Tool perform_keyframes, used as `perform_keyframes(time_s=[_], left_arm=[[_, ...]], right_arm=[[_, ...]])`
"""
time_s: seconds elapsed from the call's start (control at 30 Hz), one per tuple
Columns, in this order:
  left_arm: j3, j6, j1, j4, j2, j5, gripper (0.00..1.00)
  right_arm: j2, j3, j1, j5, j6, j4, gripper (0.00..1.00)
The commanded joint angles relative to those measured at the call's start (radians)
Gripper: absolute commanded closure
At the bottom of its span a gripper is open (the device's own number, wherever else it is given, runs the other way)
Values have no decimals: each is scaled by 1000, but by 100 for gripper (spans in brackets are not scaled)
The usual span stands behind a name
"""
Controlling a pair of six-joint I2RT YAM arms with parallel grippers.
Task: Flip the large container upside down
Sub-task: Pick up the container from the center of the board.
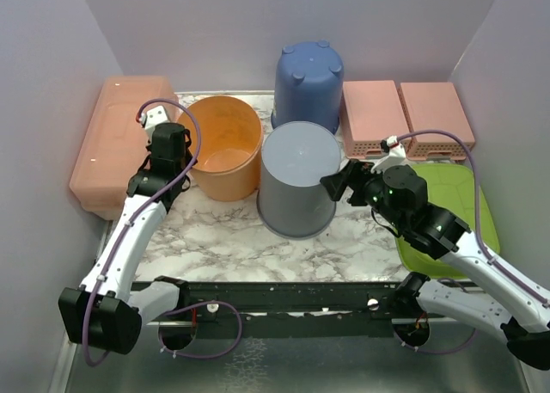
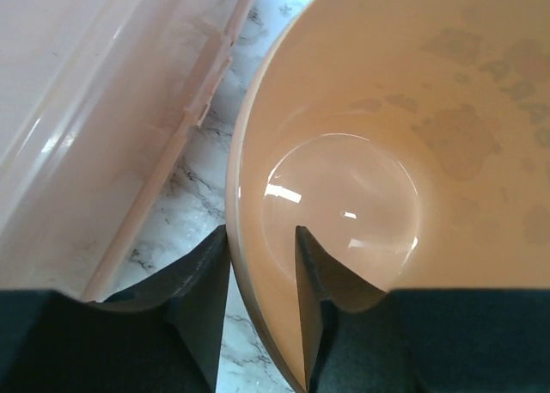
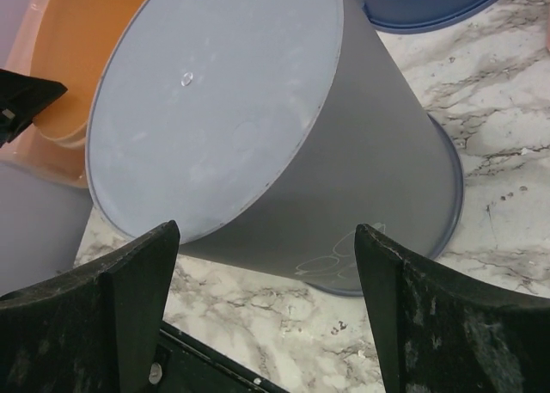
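Upright and open at the top, an orange bucket (image 1: 225, 148) (image 2: 344, 187) stands at the back left. My left gripper (image 1: 176, 163) (image 2: 262, 234) is closing on its left rim, one finger outside the wall and one inside. A grey bucket (image 1: 296, 182) (image 3: 232, 109) stands upside down in the middle. My right gripper (image 1: 333, 185) (image 3: 265, 228) is open just to the right of it, holding nothing. Behind the grey one, a blue bucket (image 1: 308, 83) (image 3: 430, 2) also stands upside down.
A long salmon lidded box (image 1: 120, 139) (image 2: 77, 109) lies close on the left of the orange bucket. Two pink crates (image 1: 404, 118) sit at the back right, a green tray (image 1: 447, 212) under my right arm. Grey walls close in both sides.
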Motion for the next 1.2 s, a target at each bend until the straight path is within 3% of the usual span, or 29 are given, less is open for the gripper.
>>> perform_keyframes(time_s=[0.0,0.07,0.27,0.33,0.5,0.63,0.83,0.97,1.17], left_arm=[[-1,28,9,-58,-53,-10,78],[8,39,9,-89,-70,-9,85],[2,43,8,-185,-156,-26,92],[0,42,9,-222,-184,-21,100],[-3,67,9,-303,-243,-55,100],[27,77,9,-348,-297,16,100],[107,86,8,-456,-355,13,100],[163,92,8,-510,-380,66,100],[214,117,9,-558,-396,161,100]], right_arm=[[-28,-15,3,-10,40,26,13],[-36,-20,3,6,45,21,13],[-58,-42,3,54,90,-5,13],[-66,-59,3,56,110,-1,13],[-81,-109,3,87,262,19,13],[-59,-140,3,10,258,130,13],[127,-50,4,14,242,197,13],[291,-6,2,12,230,362,13],[645,298,-1,-180,110,383,13]])
